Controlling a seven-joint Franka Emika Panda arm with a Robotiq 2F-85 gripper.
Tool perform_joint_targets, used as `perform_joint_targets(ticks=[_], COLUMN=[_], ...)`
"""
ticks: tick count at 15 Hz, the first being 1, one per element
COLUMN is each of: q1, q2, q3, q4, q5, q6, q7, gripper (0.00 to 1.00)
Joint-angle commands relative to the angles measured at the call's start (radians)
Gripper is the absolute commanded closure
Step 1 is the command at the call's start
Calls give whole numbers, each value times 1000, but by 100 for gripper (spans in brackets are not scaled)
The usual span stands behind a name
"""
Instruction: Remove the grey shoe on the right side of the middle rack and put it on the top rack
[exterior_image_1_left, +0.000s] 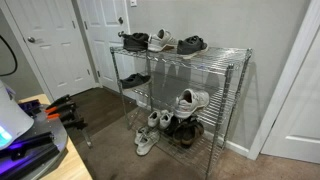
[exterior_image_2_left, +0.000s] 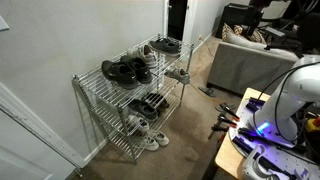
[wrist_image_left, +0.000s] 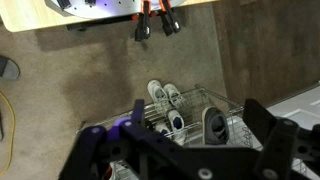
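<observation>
Gripper (wrist_image_left: 175, 130) fills the bottom of the wrist view: black matte fingers (wrist_image_left: 270, 125), blocky and angular, spread wide apart with nothing between them. It hangs in the air above the floor and the rack, touching no shoe.

Brown short-pile carpet (wrist_image_left: 80, 80) lies under it. A light wood table edge (wrist_image_left: 30, 10) runs along the top of that view, with two orange-and-black clamps (wrist_image_left: 155, 22) at the edge.

The shelving unit is chrome wire, three tiers of thin grid on slim round posts, shiny and see-through. It stands against a plain pale wall.

The grey shoe (exterior_image_1_left: 192, 100) sits on the right side of the middle rack (exterior_image_1_left: 160, 92), alone at that end. It is a pale grey-white low-top with laces, a thick white sole and a dark opening, and rests tipped up somewhat rather than flat. In the wrist view a pale shoe with a dark opening (wrist_image_left: 213, 125) shows through the grid; likely the same one, cannot tell for sure.

A black shoe (exterior_image_1_left: 135, 80) sits on the left of the same tier, well apart from the grey one.

The top rack (exterior_image_1_left: 215, 55) carries four shoes in a row: two black (exterior_image_1_left: 135, 41), one pale grey (exterior_image_1_left: 162, 40) and one dark (exterior_image_1_left: 192, 44). In an exterior view the same shelf (exterior_image_2_left: 92, 80) shows the dark shoes bunched near one end.

A small white sneaker pair (exterior_image_1_left: 150, 128) lies at floor level, toes poking out past the rack front, beside dark brown shoes (exterior_image_1_left: 186, 128).

White panel doors (exterior_image_1_left: 60, 40) stand behind the rack, and a grey fabric couch (exterior_image_2_left: 250, 65) sits across the room.
</observation>
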Motion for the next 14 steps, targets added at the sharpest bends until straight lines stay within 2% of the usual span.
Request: perform_joint_targets(ticks=[1, 7, 9, 14], q1=[-33, -33, -37, -55], q2=[7, 15, 58, 199], q3=[21, 18, -3, -35], q4=[3, -2, -25, -126], q5=[14, 16, 24, 26], q6=[-4, 7, 95, 448], q7=[-19, -23, -35, -55], gripper=[0, 0, 0, 0])
